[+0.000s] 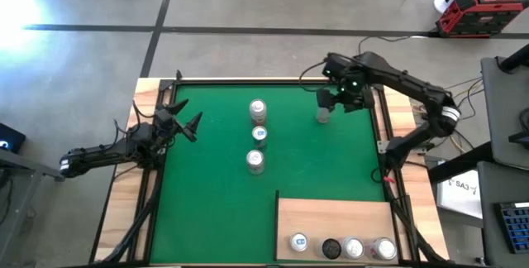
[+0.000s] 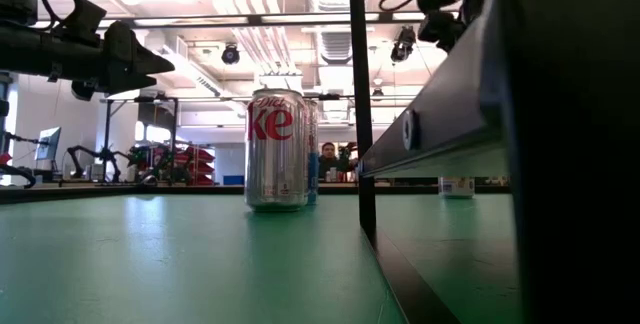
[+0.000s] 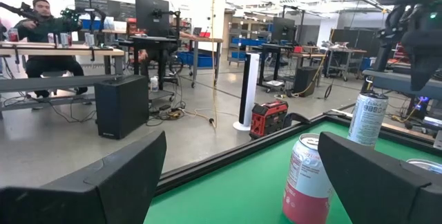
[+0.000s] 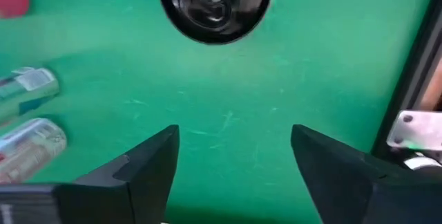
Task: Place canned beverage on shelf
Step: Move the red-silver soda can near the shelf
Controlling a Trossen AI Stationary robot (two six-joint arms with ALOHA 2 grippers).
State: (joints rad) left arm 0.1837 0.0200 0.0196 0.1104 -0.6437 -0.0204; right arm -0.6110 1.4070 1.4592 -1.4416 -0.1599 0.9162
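Three cans stand upright in a row at the mat's middle [image 1: 258,109], [image 1: 259,134], [image 1: 254,160]. A fourth, dark-topped can [image 1: 323,116] stands alone at the far right. My right gripper [image 1: 337,97] hangs open above the mat just beside this can, pointing down; in its wrist view the can's top [image 4: 215,6] lies ahead of the open fingers [image 4: 235,151]. The pale wooden shelf [image 1: 335,214] sits at the near right corner. My left gripper [image 1: 192,124] waits open at the left edge.
Several cans [image 1: 354,248] stand along the shelf's near edge. The shelf's dark edge and post [image 2: 362,114] rise above the mat in the low view. Wooden rim strips [image 1: 149,94] frame the green mat [image 1: 215,202]. People sit at desks beyond the table [image 3: 41,16].
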